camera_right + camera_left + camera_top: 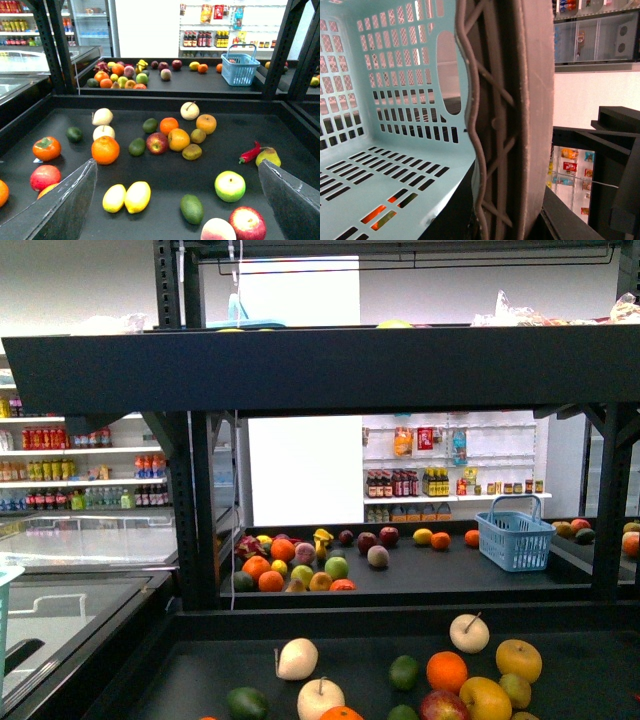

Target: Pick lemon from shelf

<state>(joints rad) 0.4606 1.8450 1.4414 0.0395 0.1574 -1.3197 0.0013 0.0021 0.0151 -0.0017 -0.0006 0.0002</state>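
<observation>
Two bright yellow lemons lie side by side on the shelf's black lower deck [225, 145] in the right wrist view, the larger lemon [137, 196] touching the smaller one [114, 198]. My right gripper [177, 163] hovers above this deck, open, its two grey fingers [65, 200] spread wide, and the lemons lie between them, nearer that finger. Nothing is held in it. My left gripper [520, 150] is shut on the handle of a pale teal basket [395, 100], which fills the left wrist view. The front view shows the deck [360, 660] but neither lemon nor the right gripper.
Oranges [105, 149], apples [230, 186], an avocado [192, 208], a red chilli [250, 153] and a pear [268, 156] crowd the deck. A blue basket [240, 67] and more fruit sit on the far deck. Black uprights [190, 500] and an upper deck edge [320, 365] frame the opening.
</observation>
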